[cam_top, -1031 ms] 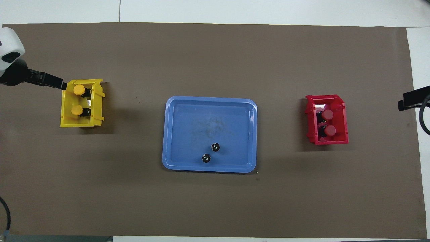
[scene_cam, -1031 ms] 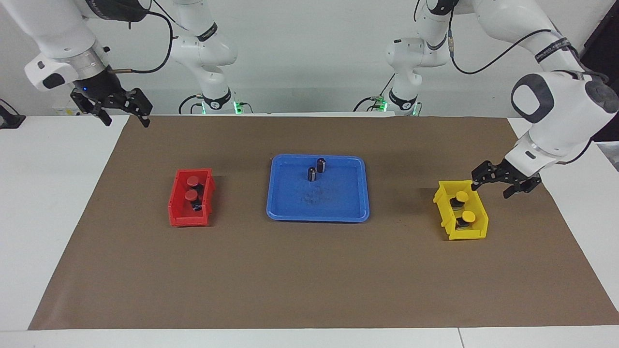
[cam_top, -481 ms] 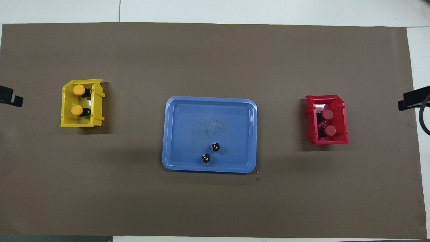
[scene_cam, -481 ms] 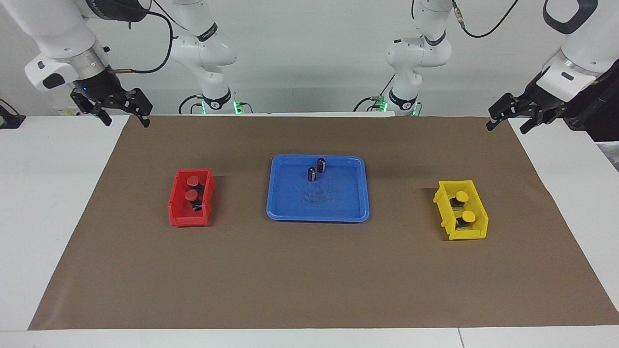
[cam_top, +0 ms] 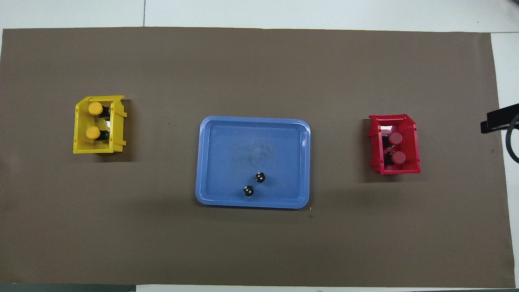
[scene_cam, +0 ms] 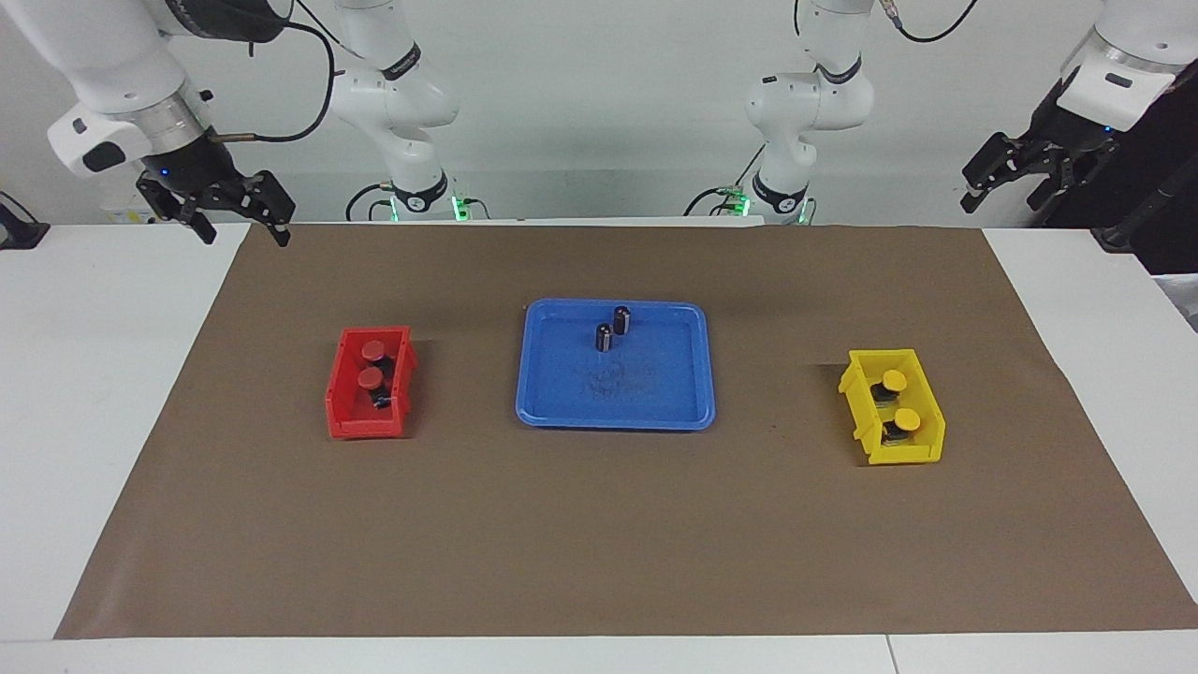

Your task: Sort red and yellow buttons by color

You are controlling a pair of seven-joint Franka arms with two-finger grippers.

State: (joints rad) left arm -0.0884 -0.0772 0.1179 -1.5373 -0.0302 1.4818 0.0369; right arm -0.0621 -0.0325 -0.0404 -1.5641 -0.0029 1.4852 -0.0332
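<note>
Moved: left tool has lifted away from yellow bin, released, empty | right tool waits, released | red buttons in red bin, yellow buttons in yellow bin | look light, rigid, slick caps; pinch the body.

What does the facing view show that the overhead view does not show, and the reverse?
Only the facing view shows both arms, with the left gripper and right gripper raised, open and empty, and the two dark cylinders from the side.

Only the overhead view shows the cylinders' round tops; of the grippers it shows just one dark tip at its edge.

Both show the red buttons in the red bin, the yellow buttons in the yellow bin, and the blue tray.
</note>
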